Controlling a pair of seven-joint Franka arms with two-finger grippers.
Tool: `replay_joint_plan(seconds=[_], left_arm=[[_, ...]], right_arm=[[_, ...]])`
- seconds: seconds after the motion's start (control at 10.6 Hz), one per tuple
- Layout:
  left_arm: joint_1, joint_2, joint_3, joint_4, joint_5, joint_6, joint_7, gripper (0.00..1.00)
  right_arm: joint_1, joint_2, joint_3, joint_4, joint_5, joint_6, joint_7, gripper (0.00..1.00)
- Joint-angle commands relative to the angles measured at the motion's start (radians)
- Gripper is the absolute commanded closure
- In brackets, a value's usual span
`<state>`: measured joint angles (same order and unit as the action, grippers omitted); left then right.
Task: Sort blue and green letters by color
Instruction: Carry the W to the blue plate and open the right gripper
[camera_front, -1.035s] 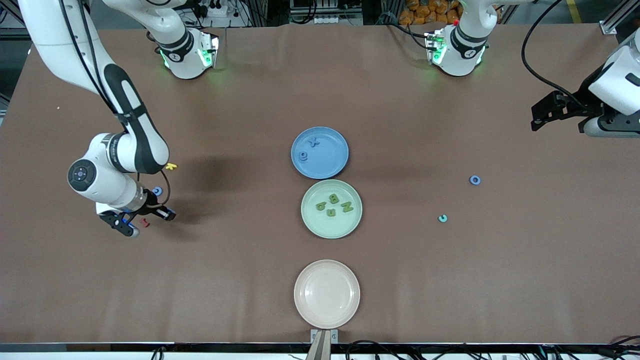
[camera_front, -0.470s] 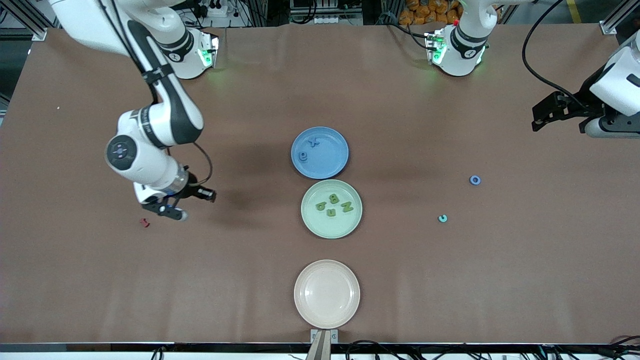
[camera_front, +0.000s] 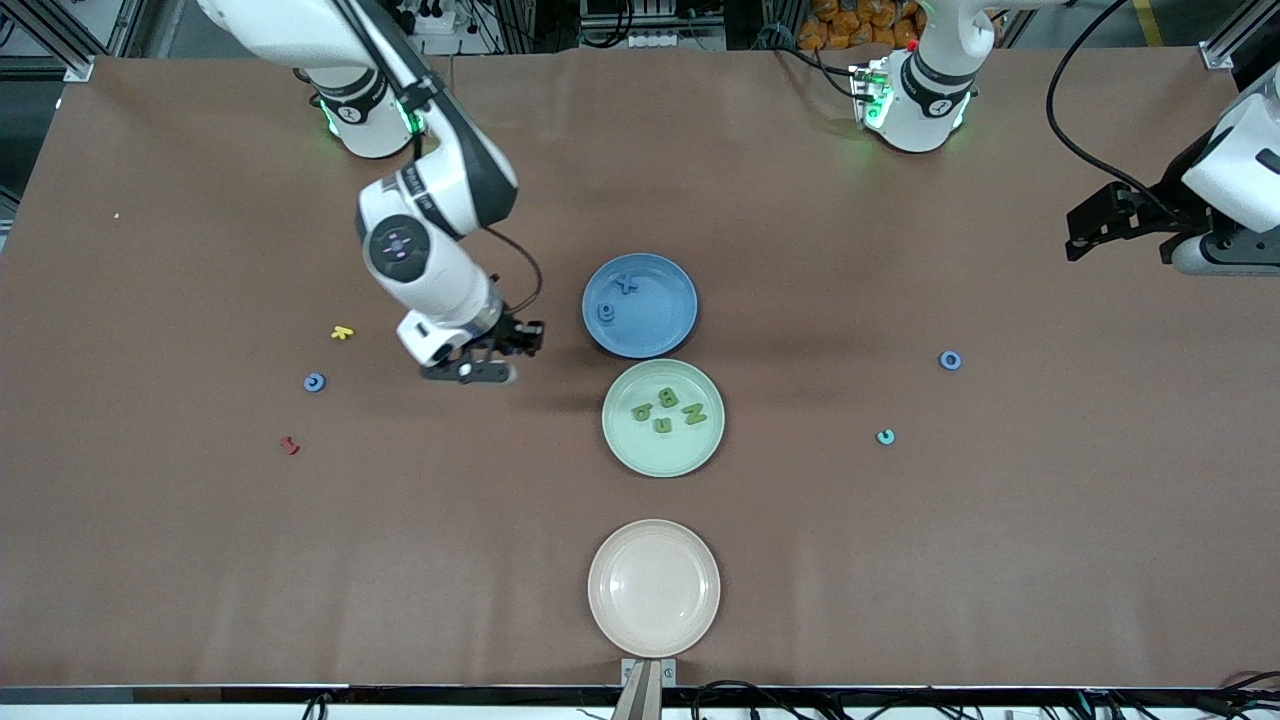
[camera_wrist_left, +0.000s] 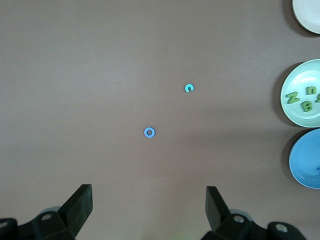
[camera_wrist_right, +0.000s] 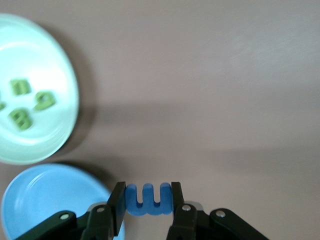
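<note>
My right gripper (camera_front: 483, 371) is shut on a blue letter (camera_wrist_right: 148, 202) and holds it above the table, beside the blue plate (camera_front: 655, 328) toward the right arm's end. In the right wrist view (camera_wrist_right: 148, 190) the letter sits between both fingers. The blue plate holds two blue letters (camera_front: 627, 284). The green plate (camera_front: 660, 456) holds several green letters (camera_front: 668, 408). Loose blue letters lie at the left arm's end (camera_front: 950, 360) and at the right arm's end (camera_front: 314, 382). My left gripper (camera_front: 1085, 228) waits open and empty at the left arm's end, and its own view (camera_wrist_left: 148, 202) shows the jaws wide apart.
An empty beige plate (camera_front: 654, 587) stands nearest the front camera. A teal letter (camera_front: 885, 437) lies near the loose blue one at the left arm's end. A yellow letter (camera_front: 342, 333) and a dark red letter (camera_front: 289, 446) lie at the right arm's end.
My right gripper has risen from beside the dark red letter and travelled toward the blue plate with the blue letter in it. The left arm has not moved.
</note>
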<state>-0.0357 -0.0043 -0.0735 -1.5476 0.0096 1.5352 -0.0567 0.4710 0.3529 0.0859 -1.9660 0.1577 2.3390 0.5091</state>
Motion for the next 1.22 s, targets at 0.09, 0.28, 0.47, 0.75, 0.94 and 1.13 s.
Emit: replay_joint_plan(seconds=[0.09, 0.28, 0.47, 0.75, 0.94, 1.13], left_arm=[[0.003, -0.003, 0.001, 0.001, -0.01, -0.017, 0.008, 0.0], [0.01, -0.003, 0.001, 0.003, -0.01, -0.017, 0.009, 0.0], [0.01, -0.002, 0.001, 0.001, -0.01, -0.017, 0.009, 0.0], [0.01, 0.0, 0.001, 0.001, -0.01, -0.017, 0.011, 0.0], [0.01, 0.0, 0.001, 0.001, -0.01, -0.015, 0.009, 0.0], [0.01, 0.001, 0.001, 0.001, -0.01, -0.015, 0.009, 0.0]], right_arm=[[0.15, 0.144, -0.006, 0.14, 0.02, 0.005, 0.039, 0.76], [0.208, 0.176, -0.005, 0.156, 0.02, 0.01, 0.039, 0.76], [0.233, 0.189, 0.021, 0.156, 0.016, 0.011, 0.07, 0.75], [0.235, 0.199, 0.07, 0.159, 0.008, 0.025, 0.249, 0.0], [0.229, 0.198, 0.077, 0.17, 0.0, 0.022, 0.322, 0.0], [0.168, 0.183, 0.078, 0.164, -0.001, 0.01, 0.319, 0.0]])
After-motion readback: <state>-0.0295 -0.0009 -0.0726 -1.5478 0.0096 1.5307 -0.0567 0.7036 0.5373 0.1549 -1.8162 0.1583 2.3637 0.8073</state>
